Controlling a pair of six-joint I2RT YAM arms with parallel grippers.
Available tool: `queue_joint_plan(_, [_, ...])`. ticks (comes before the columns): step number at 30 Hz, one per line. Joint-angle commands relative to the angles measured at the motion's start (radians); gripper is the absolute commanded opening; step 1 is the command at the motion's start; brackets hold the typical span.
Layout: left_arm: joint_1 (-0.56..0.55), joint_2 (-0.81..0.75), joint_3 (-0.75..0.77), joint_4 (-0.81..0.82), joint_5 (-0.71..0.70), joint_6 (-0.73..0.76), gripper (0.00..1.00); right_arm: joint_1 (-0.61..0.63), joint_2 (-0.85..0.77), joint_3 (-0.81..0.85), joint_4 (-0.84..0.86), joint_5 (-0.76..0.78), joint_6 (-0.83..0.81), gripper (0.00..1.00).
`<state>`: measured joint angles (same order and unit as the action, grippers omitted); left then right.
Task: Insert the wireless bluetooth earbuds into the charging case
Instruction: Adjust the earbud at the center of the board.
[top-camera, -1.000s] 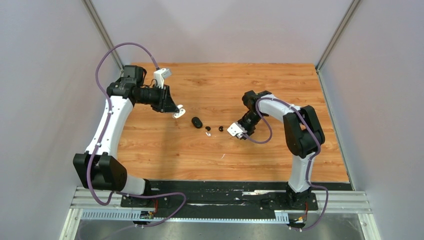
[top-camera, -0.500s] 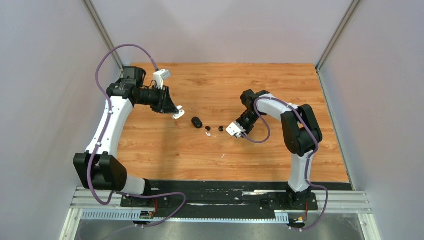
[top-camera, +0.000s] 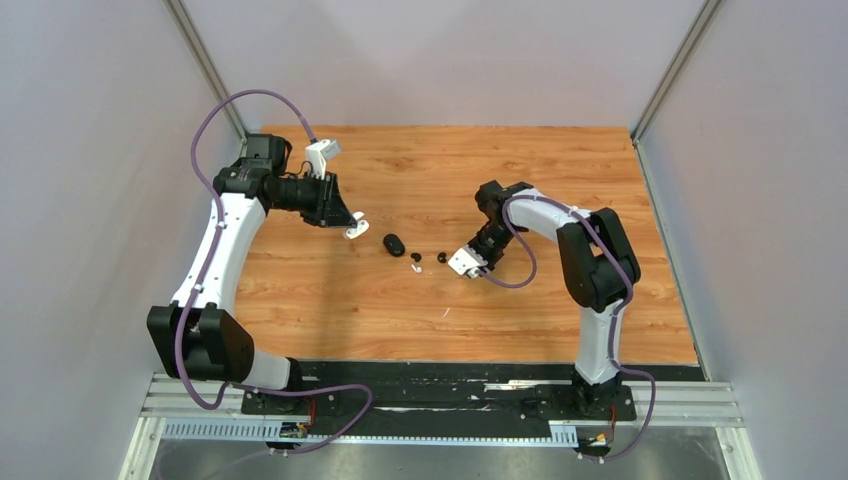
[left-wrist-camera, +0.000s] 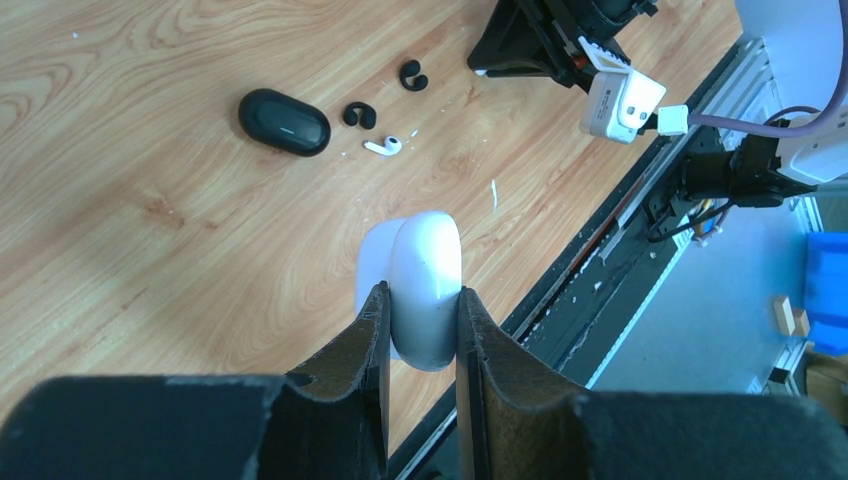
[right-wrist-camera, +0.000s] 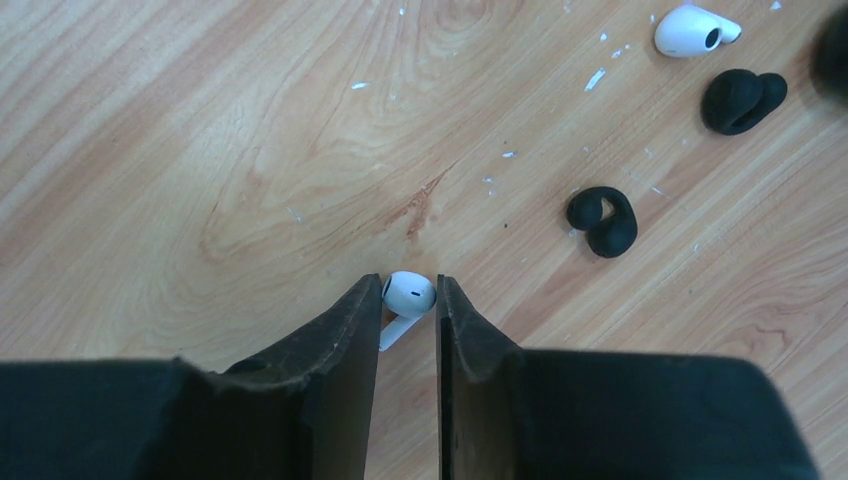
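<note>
My left gripper (left-wrist-camera: 421, 293) is shut on a white charging case (left-wrist-camera: 425, 245), held above the table at the left (top-camera: 357, 225). A closed black charging case (left-wrist-camera: 284, 121) lies on the wood. On the table beside it are two black earbuds (right-wrist-camera: 740, 100) (right-wrist-camera: 605, 220) and a white stemmed earbud (right-wrist-camera: 690, 30). My right gripper (right-wrist-camera: 409, 290) is down on the table, its jaws closed in against both sides of another white earbud (right-wrist-camera: 409, 294), whose stem points back between the fingers.
The wooden table (top-camera: 450, 170) has grey walls on three sides. A black rail (top-camera: 450, 375) runs along the near edge by the arm bases. The right wrist's white camera block (left-wrist-camera: 620, 100) hangs just right of the loose earbuds.
The right gripper has crept left toward the earbuds and its jaws have narrowed onto the white earbud. The left arm and its white case have not moved.
</note>
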<state>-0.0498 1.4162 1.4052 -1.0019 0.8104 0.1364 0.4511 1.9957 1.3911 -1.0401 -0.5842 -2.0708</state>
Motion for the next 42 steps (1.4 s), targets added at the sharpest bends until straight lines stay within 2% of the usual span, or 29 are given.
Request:
queue_joint_plan(1, [0.008,-0.018,0.003,0.025,0.031,-0.007,0.02,0.020,0.031,0.044,-0.005,-0.020,-0.100,0.22])
queue_joint_plan(4, [0.009,-0.019,0.002,0.026,0.032,-0.008,0.02,0.021,0.049,0.069,-0.016,-0.031,0.017,0.17])
queue_joint_plan(7, [0.009,-0.020,-0.002,0.030,0.039,-0.014,0.02,0.018,0.066,0.116,-0.015,-0.058,0.245,0.16])
queue_joint_plan(10, [0.010,-0.022,-0.005,0.035,0.045,-0.020,0.02,0.005,0.063,0.160,-0.005,-0.108,0.592,0.13])
queue_joint_plan(13, [0.009,-0.019,-0.007,0.046,0.052,-0.030,0.02,-0.019,0.006,0.118,0.088,-0.120,0.970,0.12])
queue_joint_plan(17, [0.009,-0.012,-0.006,0.058,0.062,-0.047,0.03,-0.050,-0.075,0.012,0.220,0.018,1.476,0.13])
queue_joint_plan(20, [0.009,0.000,0.001,0.061,0.068,-0.060,0.03,-0.119,-0.092,-0.039,0.255,0.087,1.780,0.15])
queue_joint_plan(22, [0.008,0.005,0.005,0.067,0.072,-0.069,0.03,-0.173,-0.099,-0.087,0.293,0.123,1.919,0.18])
queue_joint_plan(28, [0.009,0.005,0.006,0.077,0.084,-0.094,0.03,-0.192,-0.188,-0.231,0.472,0.253,1.936,0.19])
queue_joint_plan(33, [0.010,-0.005,-0.007,0.082,0.091,-0.107,0.07,-0.188,-0.210,-0.241,0.496,0.267,1.978,0.40])
queue_joint_plan(36, [0.008,-0.013,-0.013,0.080,0.093,-0.107,0.11,-0.189,-0.241,-0.219,0.470,0.245,1.968,0.48])
queue_joint_plan(39, [0.010,-0.016,-0.018,0.085,0.094,-0.110,0.11,-0.195,-0.269,-0.199,0.433,0.202,1.911,0.47])
queue_joint_plan(42, [0.010,-0.016,-0.019,0.088,0.093,-0.108,0.12,-0.202,-0.298,-0.212,0.426,0.105,1.760,0.42])
